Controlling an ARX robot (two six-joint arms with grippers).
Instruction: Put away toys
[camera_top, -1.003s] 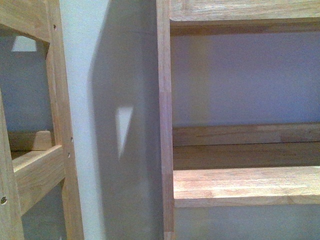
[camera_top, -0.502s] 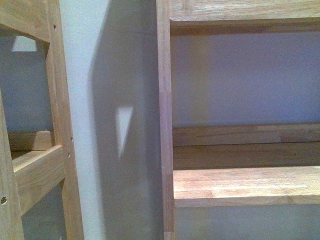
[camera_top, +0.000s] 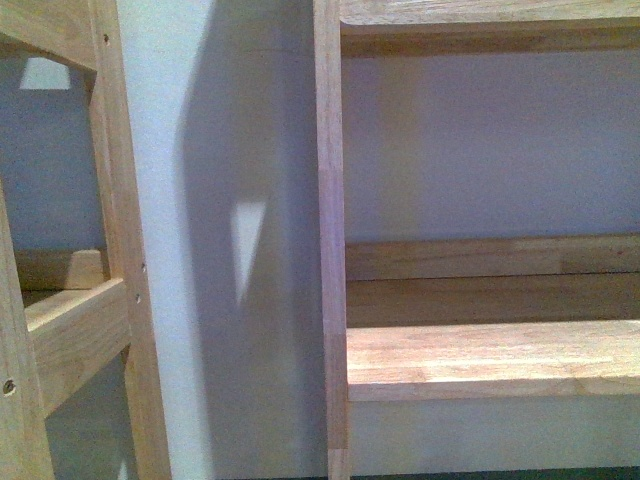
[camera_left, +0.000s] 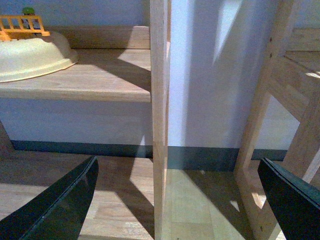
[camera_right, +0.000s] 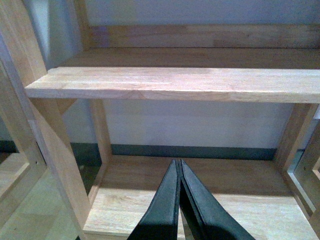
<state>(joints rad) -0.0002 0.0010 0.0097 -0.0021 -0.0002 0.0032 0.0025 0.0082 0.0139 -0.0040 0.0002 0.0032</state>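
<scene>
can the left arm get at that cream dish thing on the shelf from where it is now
Probably yes. The left claw is open and empty, and the cream dish sits near the shelf's front edge with nothing in front, though off to one side.

I find no legible text, label, brand, number or sign in any view (the wooden shelf (camera_top: 490, 360) and wall (camera_top: 230, 150) surfaces carry no markings).

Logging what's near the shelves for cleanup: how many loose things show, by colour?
Cream: 1, a basin
Orange: 1, a toy fence
Green: 1, a small piece
Total: 3
No plush in view.
</scene>
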